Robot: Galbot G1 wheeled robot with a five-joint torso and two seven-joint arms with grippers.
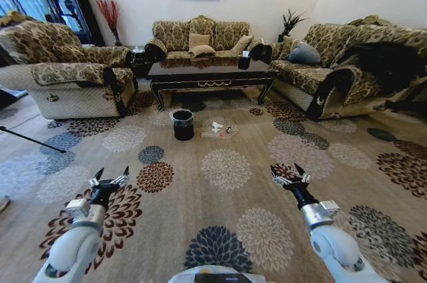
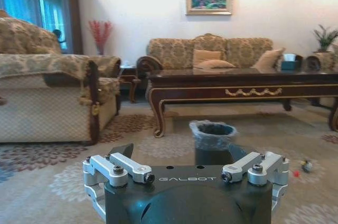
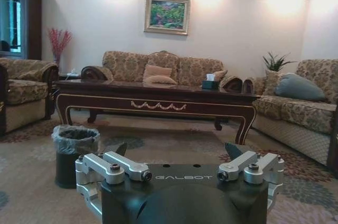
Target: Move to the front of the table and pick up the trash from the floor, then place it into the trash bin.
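Note:
The dark glossy table [image 1: 210, 73] stands ahead between the sofas, its gold scroll apron facing me [image 2: 252, 92] [image 3: 157, 105]. In front of it on the carpet is the black trash bin [image 1: 183, 124] [image 2: 212, 142] [image 3: 73, 152] with a greyish liner over its rim. Just right of the bin lies the trash [image 1: 217, 127]: white scraps and a small dark-and-silver piece and a separate red bit [image 2: 305, 167]. My left gripper [image 1: 110, 177] [image 2: 180, 152] and right gripper [image 1: 290, 175] [image 3: 174, 149] hover open and empty over the carpet, well short of the bin.
Patterned sofas flank the table: one on the left [image 1: 67, 73], one behind [image 1: 200, 36], one on the right [image 1: 347, 63]. A tissue box [image 1: 245, 61] sits on the table. A thin dark rod [image 1: 30, 139] lies at the left. Flowered carpet [image 1: 227, 169] stretches between me and the bin.

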